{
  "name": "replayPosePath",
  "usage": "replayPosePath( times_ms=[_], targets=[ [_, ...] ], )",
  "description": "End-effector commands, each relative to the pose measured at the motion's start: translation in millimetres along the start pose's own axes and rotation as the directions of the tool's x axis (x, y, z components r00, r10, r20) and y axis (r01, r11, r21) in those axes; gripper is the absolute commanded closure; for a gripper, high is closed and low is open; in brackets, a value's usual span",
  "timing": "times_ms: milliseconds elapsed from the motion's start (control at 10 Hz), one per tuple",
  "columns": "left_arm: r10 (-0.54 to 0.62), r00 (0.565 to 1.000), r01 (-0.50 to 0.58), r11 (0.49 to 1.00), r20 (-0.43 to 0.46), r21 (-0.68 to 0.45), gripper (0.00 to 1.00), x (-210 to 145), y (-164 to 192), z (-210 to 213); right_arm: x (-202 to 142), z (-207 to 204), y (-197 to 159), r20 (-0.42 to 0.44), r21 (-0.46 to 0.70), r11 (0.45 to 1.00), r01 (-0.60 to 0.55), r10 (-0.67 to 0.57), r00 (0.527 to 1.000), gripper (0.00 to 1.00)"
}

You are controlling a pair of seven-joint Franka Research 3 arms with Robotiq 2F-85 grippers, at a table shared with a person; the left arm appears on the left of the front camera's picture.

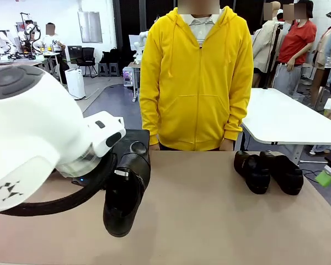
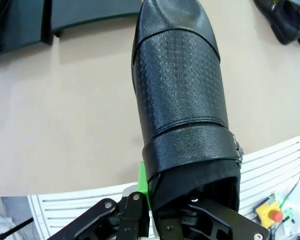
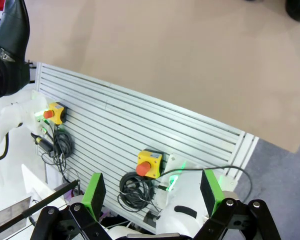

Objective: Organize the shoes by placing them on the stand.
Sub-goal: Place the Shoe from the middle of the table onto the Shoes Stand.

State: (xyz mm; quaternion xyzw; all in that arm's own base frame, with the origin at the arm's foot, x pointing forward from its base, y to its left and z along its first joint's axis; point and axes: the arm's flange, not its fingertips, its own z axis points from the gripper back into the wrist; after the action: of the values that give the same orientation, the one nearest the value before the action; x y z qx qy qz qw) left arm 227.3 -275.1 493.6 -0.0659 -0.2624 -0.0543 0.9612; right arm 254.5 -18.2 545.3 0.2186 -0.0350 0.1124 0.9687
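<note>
1. L gripper (image 2: 157,200): jaws pinch the heel-end rim of the held shoe (image 1: 124,199), with the green pad (image 2: 142,180) flat vs. its outer wall. We judge this grip is chosen because the thin rim fits between the fingers, whereas the sole looks too thick.
2. Held shoe pos.: over the table's (image 1: 209,226) near edge, left side. Its toe is aimed at the stand (image 2: 85,15) by the far-left corner. We read the toe-first heading as prep for setting it onto the deck.
3. R gripper (image 3: 152,192): jaws spread, nothing between. It hangs off the near edge, which we judge keeps it out of the way.
4. Shoe pair (image 1: 267,172): side by side near the far edge, right side; not yet on the stand.
5. Materials:
   - Held shoe: black pebbled leather w/ cross-strap, small metal buckle (image 2: 236,147) and a smoother, rounded toe.
   - Stand: matte black flat panels.
   - Table: smooth, tan.
</note>
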Motion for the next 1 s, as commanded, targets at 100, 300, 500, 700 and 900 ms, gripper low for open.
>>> replayPosePath(
  times_ms=[100, 300, 500, 700, 900],
  targets=[
    [-0.022, 1.0, 0.023, 0.999, 0.02, -0.024, 1.0, 7.7, -3.9, -0.9, 1.7, 2.9, 1.2, 0.001, 0.026, 0.999, -0.026, 0.026, 1.0, 0.0],
    [0.111, 0.991, -0.11, 0.994, 0.076, -0.023, 1.0, 12.8, 13.3, -0.8, 1.7, 2.9, 1.2, 0.001, 0.026, 0.999, -0.026, 0.026, 1.0, 0.0],
    [0.358, 0.849, -0.397, 0.917, 0.389, 0.023, 1.0, 55.1, 91.9, -4.1, 1.7, 2.9, 1.2, 0.001, 0.026, 0.999, -0.026, 0.026, 1.0, 0.0],
    [0.175, 0.893, -0.207, 0.978, 0.414, 0.031, 1.0, 74.5, 156.4, -37.8, 1.7, 2.9, 1.2, 0.001, 0.026, 0.999, -0.026, 0.026, 1.0, 0.0],
    [0.188, 0.953, -0.2, 0.979, 0.236, 0.03, 1.0, 92.6, 211.5, -79.7, 1.7, 2.9, 1.2, 0.001, 0.026, 0.999, -0.026, 0.026, 1.0, 0.0]
  ],
)
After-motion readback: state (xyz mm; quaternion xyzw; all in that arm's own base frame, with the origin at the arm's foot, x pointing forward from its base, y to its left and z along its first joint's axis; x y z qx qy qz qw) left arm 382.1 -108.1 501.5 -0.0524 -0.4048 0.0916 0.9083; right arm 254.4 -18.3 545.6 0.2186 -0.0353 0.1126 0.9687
